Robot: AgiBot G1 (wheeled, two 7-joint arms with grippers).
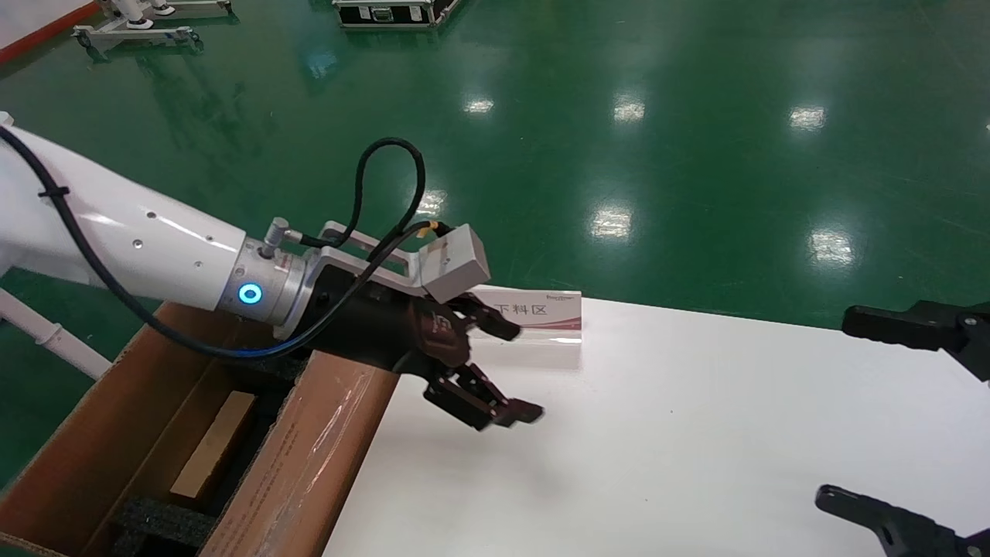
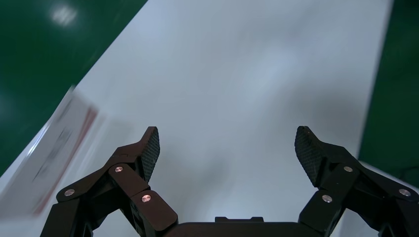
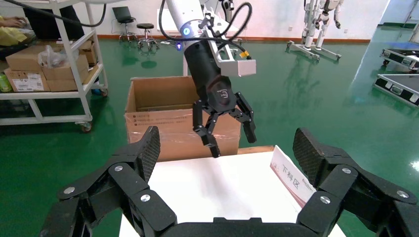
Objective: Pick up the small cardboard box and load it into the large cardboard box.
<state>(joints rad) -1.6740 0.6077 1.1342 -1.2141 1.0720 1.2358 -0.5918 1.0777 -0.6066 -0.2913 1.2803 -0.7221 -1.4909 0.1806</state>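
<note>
The large cardboard box (image 1: 325, 441) stands open at the table's left end, with black foam inserts (image 1: 158, 522) inside; it also shows in the right wrist view (image 3: 158, 123). A slim pale tan piece, seemingly the small cardboard box (image 1: 213, 445), lies inside it between the foam. My left gripper (image 1: 517, 371) reaches past the box's rim over the white table (image 1: 657, 433), open and empty; in the left wrist view (image 2: 227, 148) nothing is between its pads. My right gripper (image 1: 835, 406) hangs open and empty at the table's right end.
A white sign with a red stripe (image 1: 541, 313) stands at the table's far edge beside my left gripper, and it shows in the right wrist view (image 3: 291, 177). Green floor surrounds the table. A shelf cart with boxes (image 3: 49, 69) stands beyond the big box.
</note>
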